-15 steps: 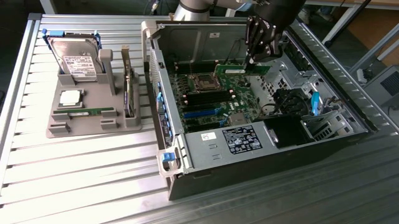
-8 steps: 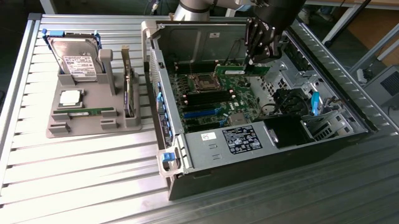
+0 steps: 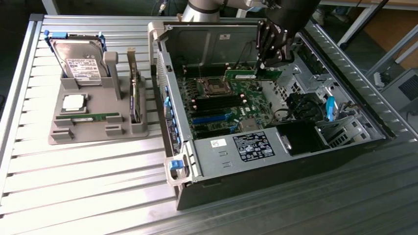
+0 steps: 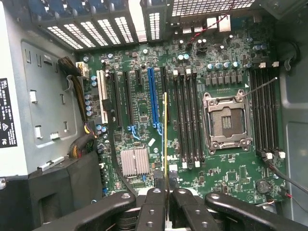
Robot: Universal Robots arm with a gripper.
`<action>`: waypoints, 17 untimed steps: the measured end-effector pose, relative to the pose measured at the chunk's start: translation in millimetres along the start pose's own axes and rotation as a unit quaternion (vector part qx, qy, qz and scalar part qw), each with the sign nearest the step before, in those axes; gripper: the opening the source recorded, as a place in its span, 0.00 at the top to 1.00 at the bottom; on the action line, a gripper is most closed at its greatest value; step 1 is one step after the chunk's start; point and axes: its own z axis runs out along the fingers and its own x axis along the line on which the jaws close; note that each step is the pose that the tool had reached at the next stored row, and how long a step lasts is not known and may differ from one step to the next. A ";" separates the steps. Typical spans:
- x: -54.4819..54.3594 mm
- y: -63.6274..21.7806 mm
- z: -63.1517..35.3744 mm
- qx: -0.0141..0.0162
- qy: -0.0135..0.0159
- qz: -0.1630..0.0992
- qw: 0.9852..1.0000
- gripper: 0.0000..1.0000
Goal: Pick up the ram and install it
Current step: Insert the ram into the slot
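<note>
1. Above the motherboard [image 3: 228, 98] of the open computer case [image 3: 261, 181], the gripper [image 3: 273, 62] is hanging with its fingers [image 4: 153, 211] pressing on the ram [image 3: 243, 75], pinching it near its middle.
2. From the wrist, the ram is showing edge-on as a thin line, so its label and chips are hiding from that camera.
3. That line is running between the blue slot [image 4: 153, 101] and the black memory slots [image 4: 185, 120], with the processor socket [image 4: 224, 120] beyond them; whether the stick is touching the board is impossible to tell.
4. The arm's upper part is running out of the picture.
5. Well apart, toward the exterior view's left, a second stick [image 3: 88, 117] is lying flat in the grey holder [image 3: 91, 131] on the table [image 3: 78, 186], near a hard drive [image 3: 81, 61] and an upright expansion card [image 3: 135, 95].
</note>
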 end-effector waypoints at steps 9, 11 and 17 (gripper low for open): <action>-0.1 -0.1 2.8 0.000 0.000 0.000 1.000 0.89; -0.1 -0.1 3.3 0.000 0.000 0.000 1.000 0.89; -0.3 -0.1 7.8 0.000 0.000 0.000 1.000 0.89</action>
